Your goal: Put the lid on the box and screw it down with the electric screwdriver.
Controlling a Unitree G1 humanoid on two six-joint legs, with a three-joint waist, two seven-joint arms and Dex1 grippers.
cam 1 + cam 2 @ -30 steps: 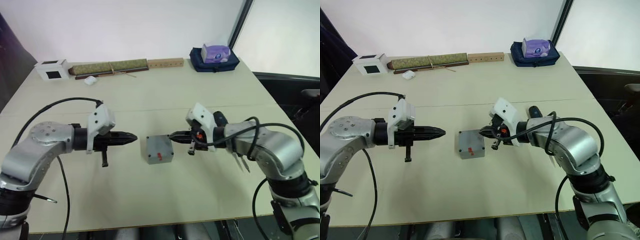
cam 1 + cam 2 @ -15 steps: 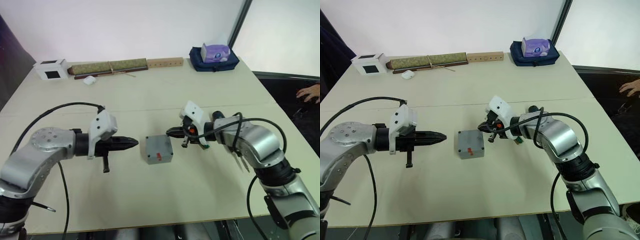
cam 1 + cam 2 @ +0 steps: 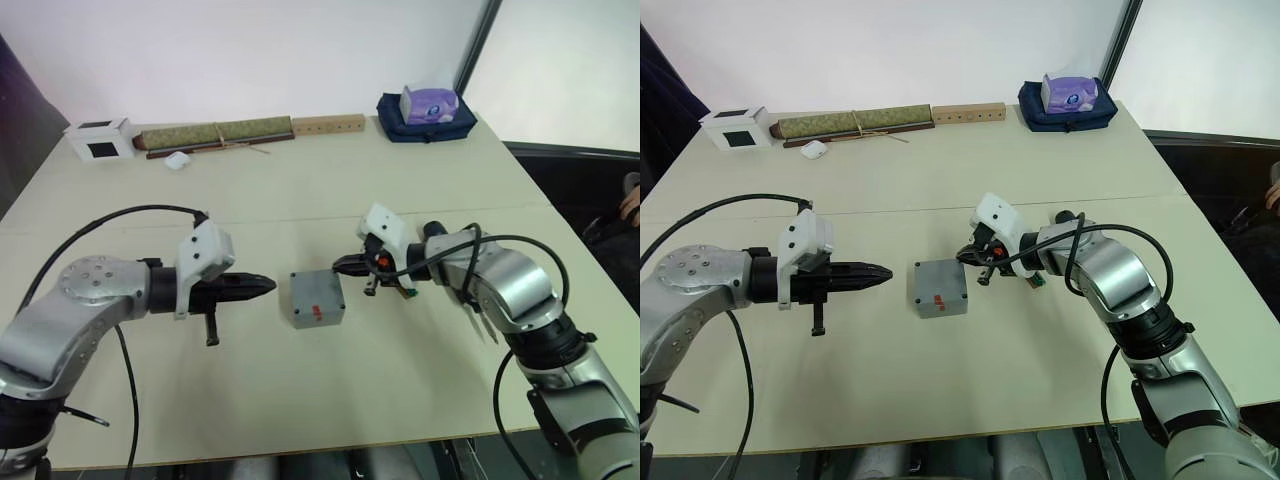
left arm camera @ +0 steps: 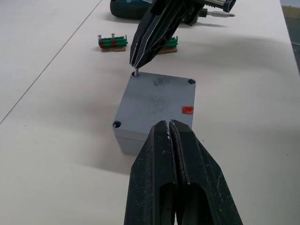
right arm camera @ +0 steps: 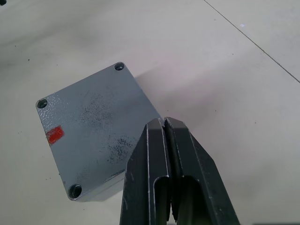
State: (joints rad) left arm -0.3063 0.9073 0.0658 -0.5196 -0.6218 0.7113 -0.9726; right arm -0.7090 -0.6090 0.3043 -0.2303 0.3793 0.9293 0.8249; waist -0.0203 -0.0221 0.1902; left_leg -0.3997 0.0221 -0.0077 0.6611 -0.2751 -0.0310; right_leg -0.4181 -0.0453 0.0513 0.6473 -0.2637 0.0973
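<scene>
Pale worktop (image 3: 300, 400), lid (image 4: 157, 101) seated on the box (image 3: 317, 298) at its middle.
The left gripper (image 3: 268, 286) hovers just left of the box, fingers pressed together and empty. The right gripper (image 3: 340, 266), fingers pinched together on a small screw (image 4: 136, 71), holds it at the lid's far right corner. The screwdriver (image 4: 131, 8) lies beyond, beside two green pieces (image 4: 112, 42).

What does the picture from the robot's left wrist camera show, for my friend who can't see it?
A grey box sits on a pale table, its lid on, marked by a small red patch. The right pincer, shut, holds a small screw at a corner hole. The left pincer, shut, points at the box.
</scene>
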